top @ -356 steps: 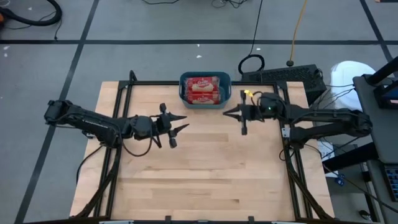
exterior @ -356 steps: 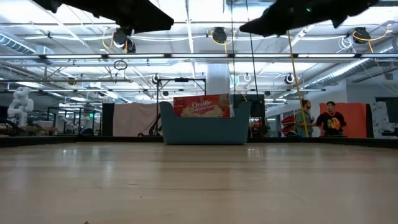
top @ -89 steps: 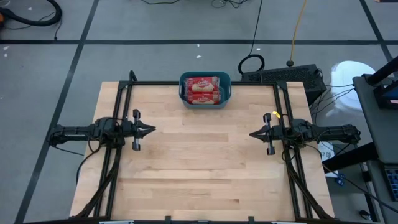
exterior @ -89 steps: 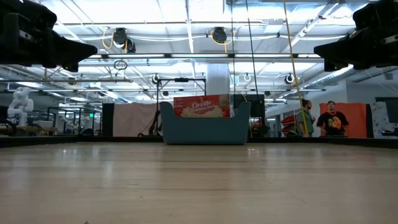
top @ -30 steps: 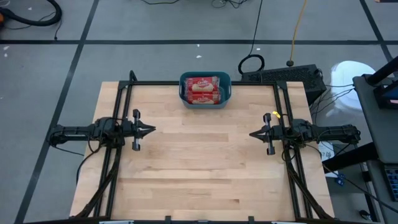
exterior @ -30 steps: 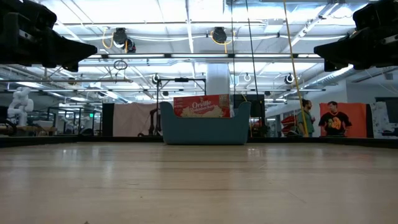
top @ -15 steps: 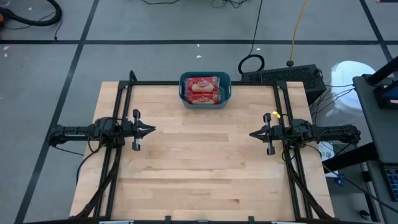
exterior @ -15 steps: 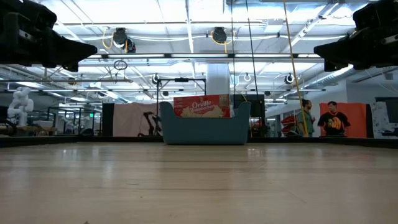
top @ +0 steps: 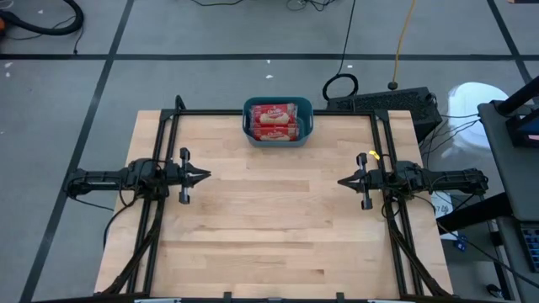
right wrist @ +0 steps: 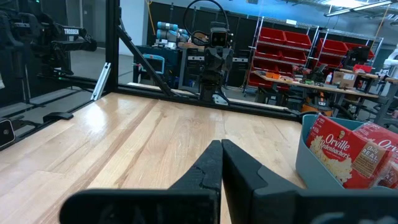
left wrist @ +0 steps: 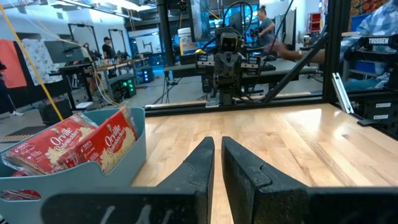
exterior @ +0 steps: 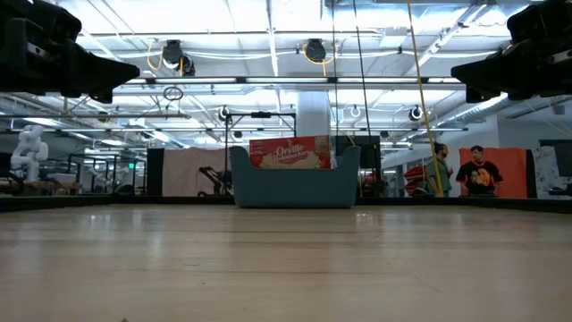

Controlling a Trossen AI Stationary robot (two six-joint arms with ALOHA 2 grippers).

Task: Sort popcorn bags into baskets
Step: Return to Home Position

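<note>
Popcorn bags [top: 273,120], poking above the tub [top: 306,128] rim at top centre, might tip out; the left gripper [top: 205,176] and right gripper [top: 341,181] look pressed together and empty.

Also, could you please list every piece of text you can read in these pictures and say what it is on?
"Orville": on the popcorn bags in the teal tub, readable in the low view and both wrist views.
"TROSSEN": on dark equipment off to the side, in the left wrist view.
Smaller print on the bags: too blurred to read.
High view: nothing legible.
</note>
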